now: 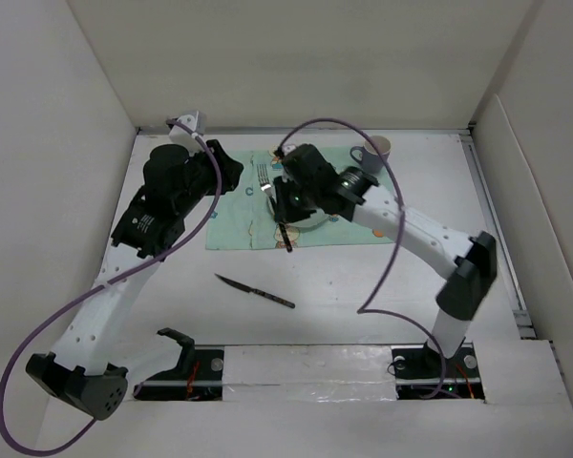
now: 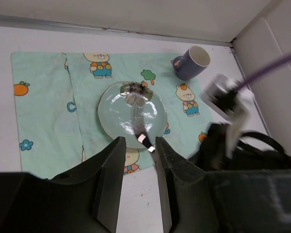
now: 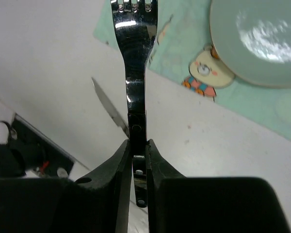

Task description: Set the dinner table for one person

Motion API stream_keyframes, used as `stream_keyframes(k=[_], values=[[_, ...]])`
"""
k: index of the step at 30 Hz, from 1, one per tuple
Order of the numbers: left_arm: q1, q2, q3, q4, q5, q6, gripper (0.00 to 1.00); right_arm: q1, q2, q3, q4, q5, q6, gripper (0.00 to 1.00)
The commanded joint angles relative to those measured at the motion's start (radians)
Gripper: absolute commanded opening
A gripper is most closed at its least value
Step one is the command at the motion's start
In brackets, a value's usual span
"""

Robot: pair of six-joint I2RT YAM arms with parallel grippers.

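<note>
My right gripper is shut on the black handle of a silver fork, whose tines point away from the fingers. Seen from the top, this gripper hovers over the pale round plate on the mint-green placemat, and the fork crosses the plate's left side. My left gripper is open with nothing between its jaws; it hangs over the mat's left end. The left wrist view shows the plate with the fork blurred over it. A black-handled knife lies on the white dinner table.
A purple mug with a white inside stands at the placemat's far right corner. White walls enclose the table on the left, back and right. The arm bases and a taped strip run along the near edge. Purple cables loop off both arms.
</note>
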Motion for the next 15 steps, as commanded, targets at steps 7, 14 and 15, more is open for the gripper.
stream_keyframes(k=[7, 14, 15], values=[[-0.094, -0.116, -0.053, -0.034, -0.015, -0.037, 0.29, -0.05, 0.576, 0.707, -0.056, 0.036, -0.012, 0.0], [-0.156, -0.166, -0.054, -0.088, -0.175, -0.012, 0.29, -0.093, 0.815, 0.838, 0.027, 0.035, 0.125, 0.0], [-0.156, -0.166, -0.055, -0.088, -0.172, -0.012, 0.29, -0.093, 0.826, 0.838, 0.036, 0.03, 0.138, 0.0]])
